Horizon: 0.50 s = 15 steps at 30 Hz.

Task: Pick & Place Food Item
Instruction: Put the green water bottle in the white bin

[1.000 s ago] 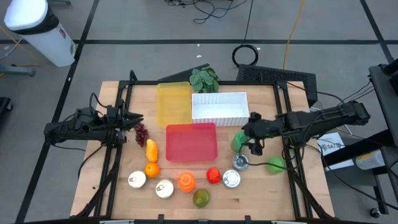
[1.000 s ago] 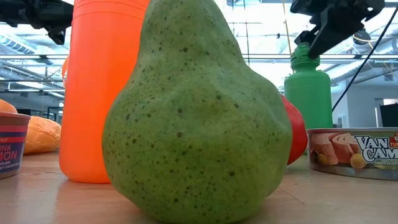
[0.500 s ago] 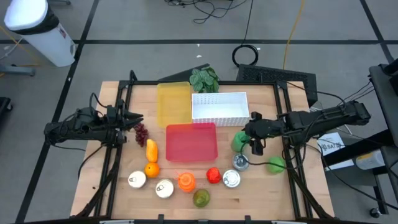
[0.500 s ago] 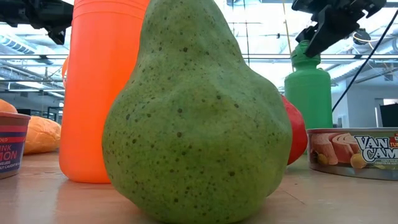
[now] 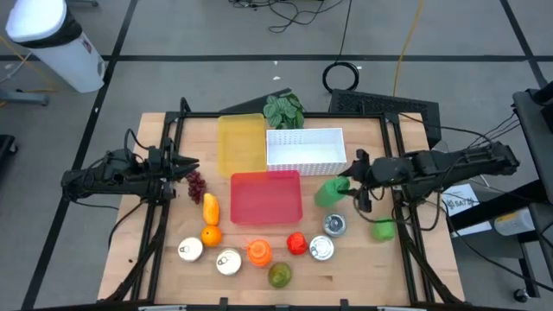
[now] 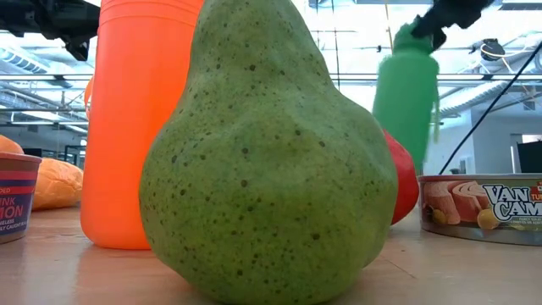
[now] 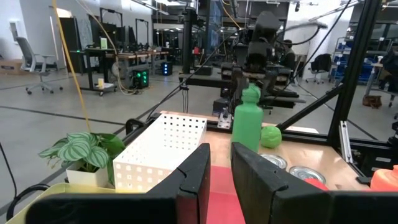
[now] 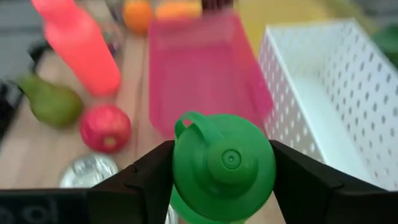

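Note:
A green bottle [image 5: 330, 192] with a looped cap hangs tipped over the board right of the red tray [image 5: 266, 197]. It also shows in the low view [image 6: 406, 93] and the left wrist view [image 7: 247, 121]. My right gripper [image 5: 356, 183] is shut on its top. My left gripper [image 5: 186, 164] waits level at the table's left side beside the grapes [image 5: 196, 185]; its fingers stand a narrow gap apart [image 7: 221, 174] with nothing between them. My right gripper pinches the bottle's cap end [image 8: 224, 162], one finger [image 8: 152, 171] on each side of it. The fingers come from the table's right side, slanting down. The bottle hangs tilted below them, its base toward the red tray and seemingly off the board.
A white perforated basket [image 5: 305, 149] and a yellow tray [image 5: 241, 142] lie behind the red tray, with a plant [image 5: 284, 111] at the far edge. Four tins [image 5: 334, 225] [image 5: 321, 249], a green ball [image 5: 384, 230], red apple [image 5: 296, 244], orange bottle [image 5: 258, 252] and pear [image 5: 278, 275] stand nearer.
My right gripper has risen with the green bottle. The bottle, upright on the board before, has come up and tipped, its base swinging toward the red tray.

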### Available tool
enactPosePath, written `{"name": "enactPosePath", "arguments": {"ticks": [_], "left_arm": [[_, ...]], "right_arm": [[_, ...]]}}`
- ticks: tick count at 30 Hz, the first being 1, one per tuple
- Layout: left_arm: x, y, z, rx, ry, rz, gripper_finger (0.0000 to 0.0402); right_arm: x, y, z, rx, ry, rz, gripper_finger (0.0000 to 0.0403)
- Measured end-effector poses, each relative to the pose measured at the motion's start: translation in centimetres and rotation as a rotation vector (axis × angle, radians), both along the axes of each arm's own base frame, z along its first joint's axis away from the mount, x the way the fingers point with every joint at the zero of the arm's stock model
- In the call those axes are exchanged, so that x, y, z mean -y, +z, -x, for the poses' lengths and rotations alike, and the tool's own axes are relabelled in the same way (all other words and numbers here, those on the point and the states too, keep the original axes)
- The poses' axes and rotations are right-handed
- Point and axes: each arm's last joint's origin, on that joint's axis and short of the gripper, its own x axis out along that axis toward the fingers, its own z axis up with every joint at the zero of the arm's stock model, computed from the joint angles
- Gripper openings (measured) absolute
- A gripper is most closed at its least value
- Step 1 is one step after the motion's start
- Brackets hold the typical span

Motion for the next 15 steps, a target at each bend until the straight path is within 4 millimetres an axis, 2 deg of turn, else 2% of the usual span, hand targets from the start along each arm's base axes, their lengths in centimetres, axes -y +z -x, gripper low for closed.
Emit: {"name": "enactPosePath", "arguments": {"ticks": [3,7,11,15], "left_arm": [[0.0,0.0,0.0,0.000,0.000,0.000,0.0079],[0.0,0.0,0.0,0.000,0.000,0.000,0.0079],[0.0,0.0,0.0,0.000,0.001,0.000,0.0079],[0.0,0.0,0.0,0.000,0.000,0.000,0.0079]], "right_arm": [[0.1,1.3,0.3,0.127,0.001,-0.012,0.0208],[0.1,2.9,0.1,0.292,0.017,0.007,0.0209],[0.1,3.8,-0.5,0.395,0.017,0.086,0.0224],[0.2,4.6,-1.5,0.487,-0.052,0.186,0.0219]]}}
